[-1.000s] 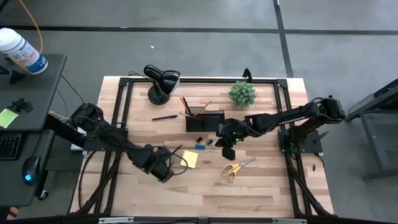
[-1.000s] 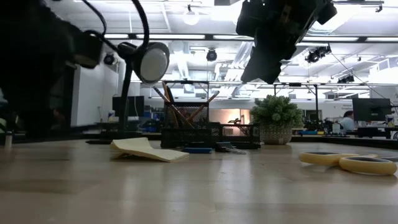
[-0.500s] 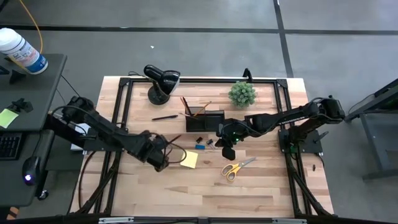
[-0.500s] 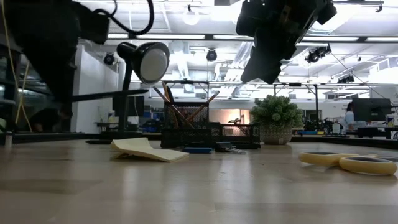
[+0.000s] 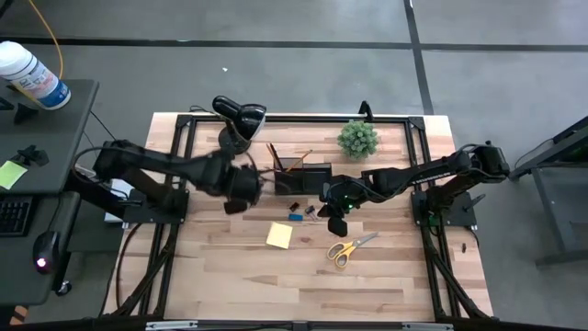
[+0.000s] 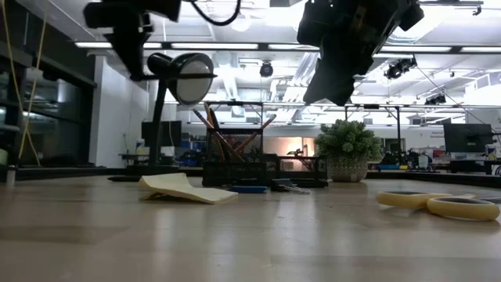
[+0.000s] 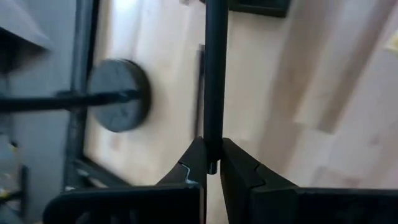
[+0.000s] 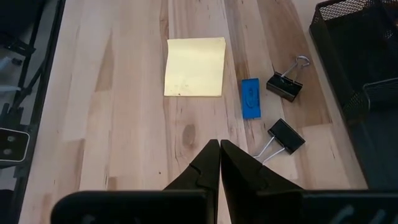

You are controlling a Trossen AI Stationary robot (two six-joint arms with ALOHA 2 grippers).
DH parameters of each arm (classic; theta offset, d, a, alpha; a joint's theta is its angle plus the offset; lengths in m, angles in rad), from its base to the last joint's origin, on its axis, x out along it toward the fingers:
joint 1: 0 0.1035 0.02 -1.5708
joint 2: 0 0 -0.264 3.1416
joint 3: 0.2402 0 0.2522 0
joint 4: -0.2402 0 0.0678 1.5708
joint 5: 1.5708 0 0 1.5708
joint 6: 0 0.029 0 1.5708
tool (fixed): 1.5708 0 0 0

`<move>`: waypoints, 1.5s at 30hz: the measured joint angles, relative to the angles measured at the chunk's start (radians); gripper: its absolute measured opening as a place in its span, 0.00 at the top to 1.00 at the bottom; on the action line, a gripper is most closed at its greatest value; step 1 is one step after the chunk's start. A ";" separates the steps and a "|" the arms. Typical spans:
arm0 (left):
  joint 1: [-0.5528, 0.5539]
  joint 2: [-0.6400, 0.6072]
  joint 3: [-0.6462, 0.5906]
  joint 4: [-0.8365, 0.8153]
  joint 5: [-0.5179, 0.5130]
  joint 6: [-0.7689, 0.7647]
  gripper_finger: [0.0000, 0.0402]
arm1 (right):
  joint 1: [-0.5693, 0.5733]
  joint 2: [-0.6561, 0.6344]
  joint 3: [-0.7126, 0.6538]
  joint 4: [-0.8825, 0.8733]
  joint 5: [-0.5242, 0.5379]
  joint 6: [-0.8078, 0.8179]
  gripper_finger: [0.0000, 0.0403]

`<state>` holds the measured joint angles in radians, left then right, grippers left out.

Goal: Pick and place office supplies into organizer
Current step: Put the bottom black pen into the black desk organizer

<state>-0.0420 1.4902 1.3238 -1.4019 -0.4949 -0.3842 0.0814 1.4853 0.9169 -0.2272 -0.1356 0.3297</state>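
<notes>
My left gripper (image 5: pixel 239 190) hovers over the table just left of the black organizer (image 5: pixel 304 175), shut on a dark pen (image 7: pixel 213 74). My right gripper (image 8: pixel 219 152) hangs shut and empty above the table beside two black clips (image 8: pixel 286 84) and a blue block (image 8: pixel 250 98). The yellow sticky-note pad (image 5: pixel 279 235) and the yellow-handled scissors (image 5: pixel 350 248) lie flat on the wood. Orange and dark pencils (image 5: pixel 276 154) stand in the organizer's cup. A second thin dark pen (image 7: pixel 200 93) lies on the table below my left gripper. My left gripper pinches the dark pen near one end (image 7: pixel 212 144) between its two fingertips, and a short stub (image 7: pixel 212 168) pokes out behind them. The fingers point steeply down. The pen juts out ahead of the fingertips, lifted clear of the table.
A black desk lamp (image 5: pixel 238 119) stands at the far left, its round base (image 7: pixel 118 94) close under my left gripper. A green potted plant (image 5: pixel 357 138) sits at the far edge, right of the organizer. Bare wood lies along the near edge.
My left gripper has risen from the table beside the sticky-note pad and gone toward the far edge, up to the organizer's left side, rolling as it went. The dark pen has come up off the table with it.
</notes>
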 joint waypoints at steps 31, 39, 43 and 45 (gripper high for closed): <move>0.186 0.406 0.364 -0.169 -0.115 0.519 0.99 | 0.024 0.000 0.000 0.016 0.022 0.029 0.97; 0.211 0.412 0.364 -0.169 -0.166 0.507 0.99 | 0.024 0.000 0.000 0.016 0.021 0.029 0.97; 0.248 0.412 0.364 -0.169 -0.177 0.503 0.99 | 0.024 0.000 0.000 0.016 0.021 0.029 0.97; 0.263 0.412 0.364 -0.169 -0.174 0.511 0.99 | 0.024 0.000 0.000 0.016 0.021 0.029 0.97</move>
<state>0.2210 1.9018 1.6882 -1.5707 -0.6685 0.1272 0.1059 1.4853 0.9169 -0.2108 -0.1148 0.3588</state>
